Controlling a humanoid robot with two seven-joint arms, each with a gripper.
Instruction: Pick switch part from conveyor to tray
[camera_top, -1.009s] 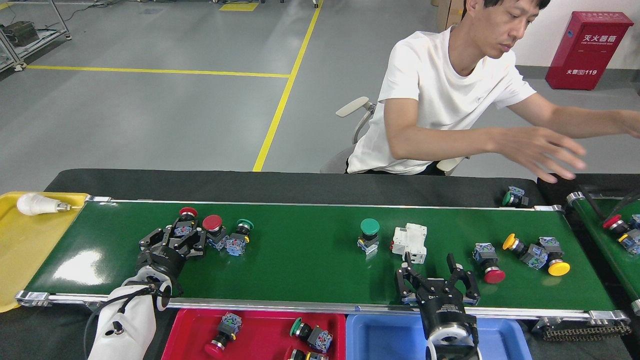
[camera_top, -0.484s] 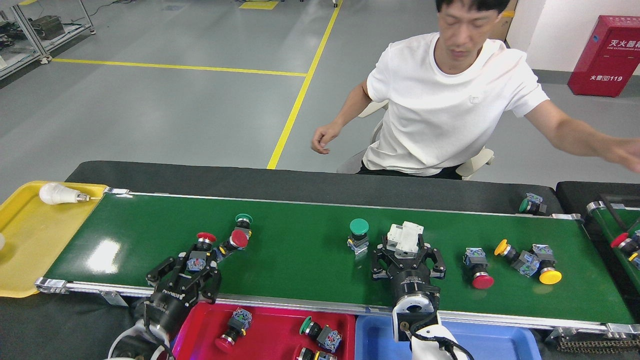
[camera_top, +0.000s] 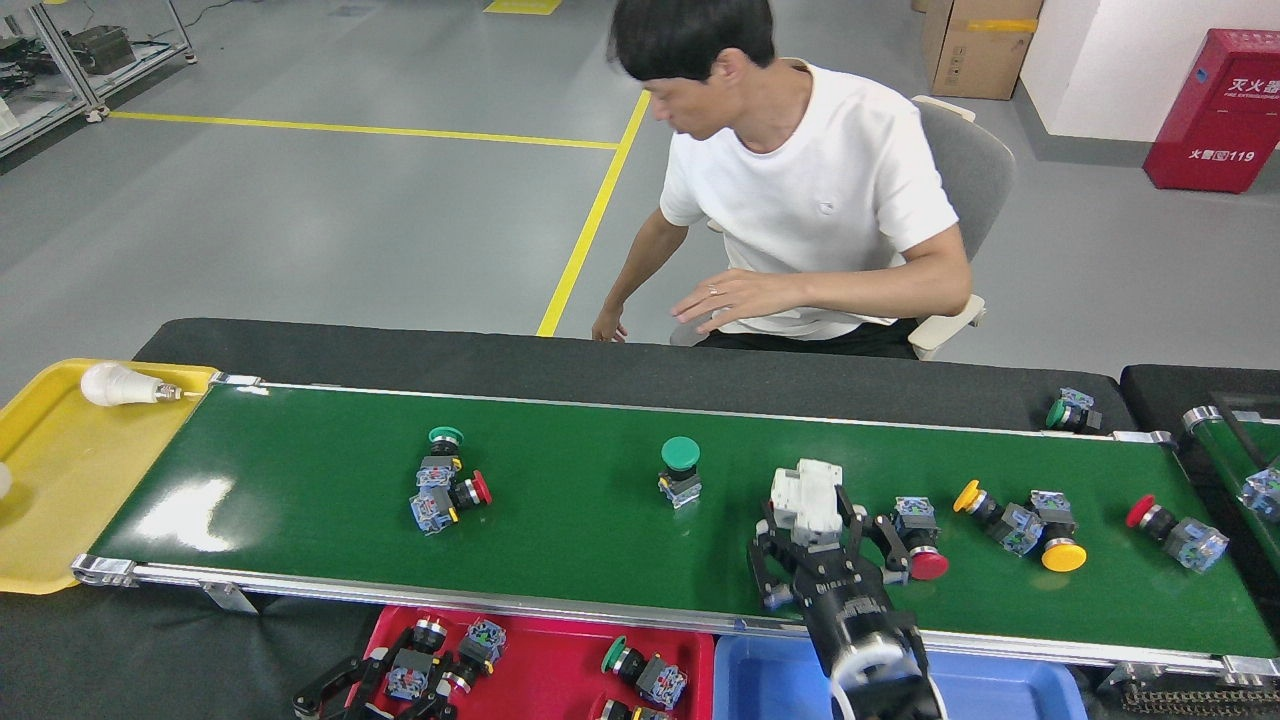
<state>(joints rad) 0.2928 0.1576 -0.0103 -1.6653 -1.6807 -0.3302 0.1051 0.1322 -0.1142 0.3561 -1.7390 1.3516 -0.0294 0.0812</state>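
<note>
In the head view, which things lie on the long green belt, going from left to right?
Green and red switch pair → upright green button → white part in the right gripper → red button → yellow pair → red button at far right.

My left gripper (camera_top: 385, 690) sits half cut off by the bottom edge over the red tray (camera_top: 540, 650), so I can't judge its jaws. The blue tray (camera_top: 760, 680) is cropped too, partly behind my right arm.

The red cabinet (camera_top: 1218, 110) at the far right wall carries white Chinese characters, cut off at the frame edge, above further characters and the number "119"; no other text is legible.
</note>
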